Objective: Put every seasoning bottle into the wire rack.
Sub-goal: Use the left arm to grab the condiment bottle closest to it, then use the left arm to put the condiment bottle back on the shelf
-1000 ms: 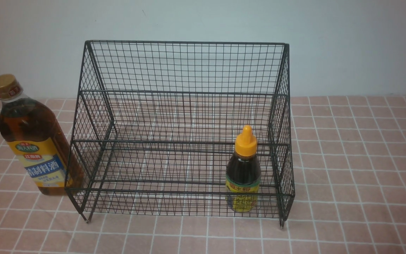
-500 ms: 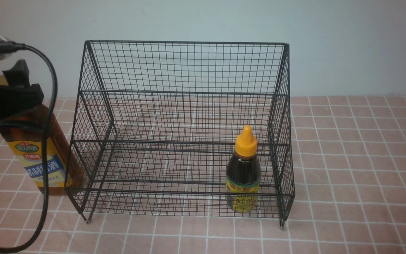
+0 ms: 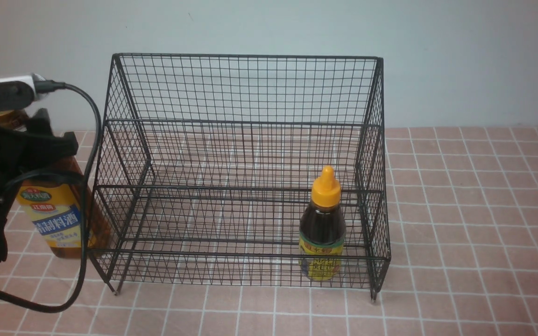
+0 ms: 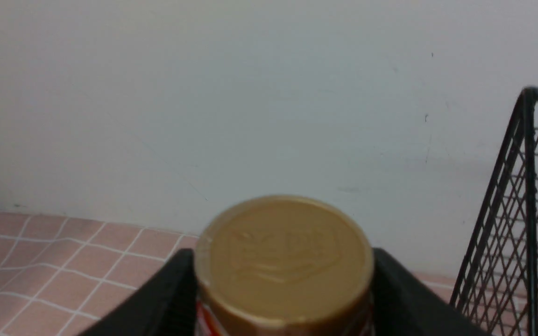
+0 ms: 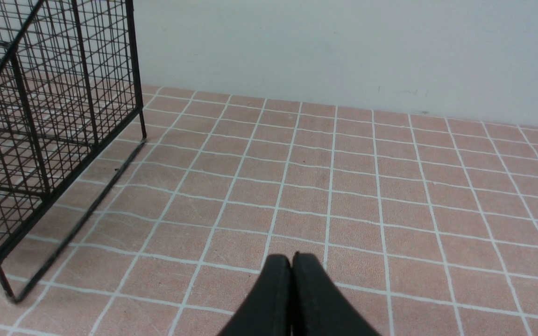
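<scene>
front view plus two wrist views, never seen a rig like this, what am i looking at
This is a robot with two arms, each ending in a two-fingered gripper. The front view looks forward from between the arms; each wrist view comes from a camera on one arm. On the tiled table stands a wire rack. A small dark bottle with an orange cap stands inside, on the lower step near its right end. A tall bottle of amber liquid stands outside, by its left side. The left gripper has a finger each side of that bottle's top; whether it grips is unclear. The right gripper is shut, holding nothing.
</scene>
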`<act>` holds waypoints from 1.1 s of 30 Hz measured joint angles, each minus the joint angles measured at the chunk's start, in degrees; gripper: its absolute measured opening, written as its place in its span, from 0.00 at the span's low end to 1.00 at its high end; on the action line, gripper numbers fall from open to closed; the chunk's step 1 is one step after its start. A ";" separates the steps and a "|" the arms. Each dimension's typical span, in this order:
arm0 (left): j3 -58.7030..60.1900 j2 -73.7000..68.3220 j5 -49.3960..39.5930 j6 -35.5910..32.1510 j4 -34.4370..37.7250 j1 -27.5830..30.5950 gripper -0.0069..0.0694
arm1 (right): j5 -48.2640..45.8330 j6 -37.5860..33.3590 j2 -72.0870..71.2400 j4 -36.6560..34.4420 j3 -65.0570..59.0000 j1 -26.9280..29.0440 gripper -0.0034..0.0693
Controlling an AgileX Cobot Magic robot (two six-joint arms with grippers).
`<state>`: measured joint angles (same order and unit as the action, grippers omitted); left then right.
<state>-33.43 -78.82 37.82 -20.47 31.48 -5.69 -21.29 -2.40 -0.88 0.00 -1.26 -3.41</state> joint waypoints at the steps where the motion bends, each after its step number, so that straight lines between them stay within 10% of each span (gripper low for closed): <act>1: 0.00 0.00 0.07 1.27 0.13 -0.06 0.49 | 0.00 0.00 0.00 0.00 0.00 0.00 0.03; 13: -4.21 4.03 -10.91 -1.85 2.39 -0.06 0.49 | 0.00 0.00 0.00 0.00 0.00 0.00 0.03; 26: -27.63 9.20 -14.02 -29.66 16.25 -0.20 0.49 | 0.00 -0.02 0.00 0.00 0.00 0.00 0.03; 33: -37.07 8.84 -22.78 -26.80 18.30 -1.58 0.49 | 0.00 -0.02 0.00 0.00 0.00 0.00 0.03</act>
<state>-70.50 -69.98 15.04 -47.28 49.78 -7.26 -21.29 -2.42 -0.88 0.00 -1.26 -3.41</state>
